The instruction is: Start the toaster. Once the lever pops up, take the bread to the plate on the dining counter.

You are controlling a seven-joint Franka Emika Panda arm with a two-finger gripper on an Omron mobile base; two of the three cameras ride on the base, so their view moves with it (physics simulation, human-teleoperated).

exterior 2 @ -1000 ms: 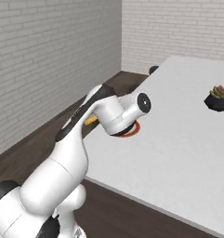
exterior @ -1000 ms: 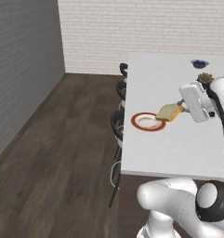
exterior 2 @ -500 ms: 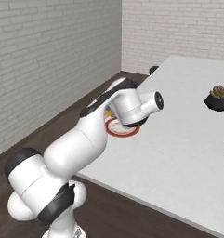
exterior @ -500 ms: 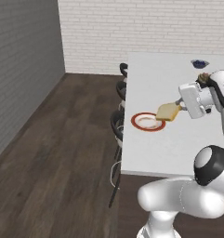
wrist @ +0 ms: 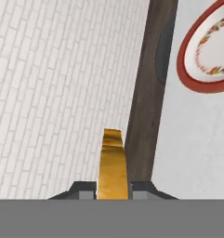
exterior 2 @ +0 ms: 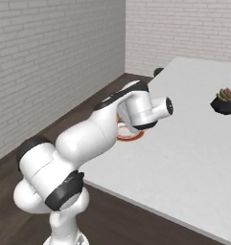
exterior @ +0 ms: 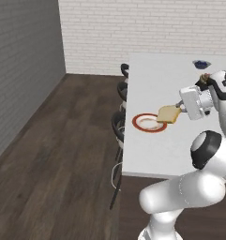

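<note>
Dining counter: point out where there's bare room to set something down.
The dining counter is bare near its front edge, below the plate, and between plate and potted plant. It is crowded only at the plate, where the bread hangs in the jaws.

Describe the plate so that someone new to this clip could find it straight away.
Look at the wide white dining counter against the brick wall. Near its left edge, beside the dark stools, lies the plate, just left of the bread held in the gripper. It is the one flat round dish with a red rim; the counter's other things are small dark pots far off.

Tan bread (exterior: pixel 168 114) held just beside red-rimmed plate (exterior: pixel 149 123).
</note>
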